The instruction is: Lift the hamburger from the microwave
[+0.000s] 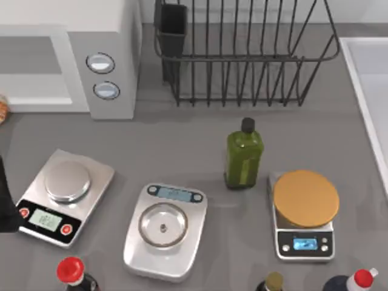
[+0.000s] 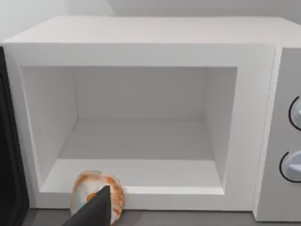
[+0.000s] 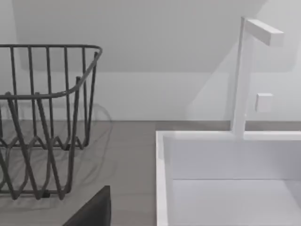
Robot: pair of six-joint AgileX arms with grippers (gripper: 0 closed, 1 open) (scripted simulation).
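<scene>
The white-grey microwave [image 1: 109,36] stands at the back left, and its wide cavity [image 2: 141,117] is open and bare inside. In the left wrist view the small orange-tan hamburger [image 2: 94,188] is outside the cavity, in front of the lower front lip near its corner. In the top view the hamburger [image 1: 2,110] peeks in at the left edge, just before the microwave's front. My left gripper [image 2: 96,212] is right at the hamburger, its dark tip overlapping the bun. I cannot tell whether the bun is held or touches the table. My right gripper [image 3: 94,212] is parked near the sink.
Three kitchen scales sit along the front: one at the left [image 1: 63,195], one in the middle [image 1: 165,229], and one carrying a flat orange disc [image 1: 305,199]. A green bottle [image 1: 244,156] stands mid-table. A wire dish rack [image 1: 242,54] is at the back and a white sink [image 3: 225,179] at the right. Bottles line the front edge.
</scene>
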